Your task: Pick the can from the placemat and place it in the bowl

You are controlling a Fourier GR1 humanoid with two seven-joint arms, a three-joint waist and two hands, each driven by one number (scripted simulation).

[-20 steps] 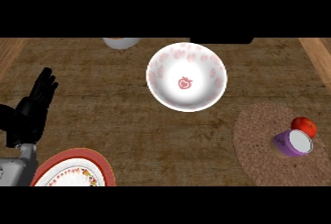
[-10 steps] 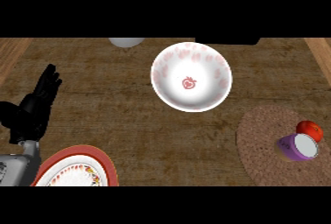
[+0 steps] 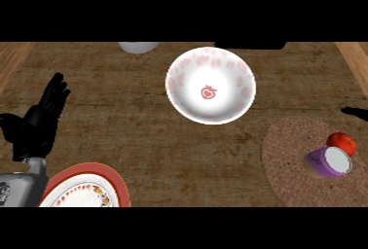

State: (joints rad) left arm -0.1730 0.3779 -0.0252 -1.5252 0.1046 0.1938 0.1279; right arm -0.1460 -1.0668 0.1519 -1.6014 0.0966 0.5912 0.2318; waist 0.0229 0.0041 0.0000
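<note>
can (image 3: 330, 162): upright on placemat (image 3: 302, 165), 4 o'clock, untouched
bowl (image 3: 211, 85): 12 o'clock, holds nothing
left hand (image 3: 39, 124): 9 o'clock, fingers spread, resting
right hand (image 3: 357, 113): only a tip shows, can't tell
progress: pick and place both left

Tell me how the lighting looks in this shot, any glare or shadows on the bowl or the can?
Head view: the bowl is brightly lit, with a soft grey shadow along its lower inner wall; the can on the placemat shows a bright pale top, no hard glare; the counter is dimmer and evenly lit; the left hand reads nearly pure black, little detail; only a dark tip of the right hand shows at the edge.
</note>
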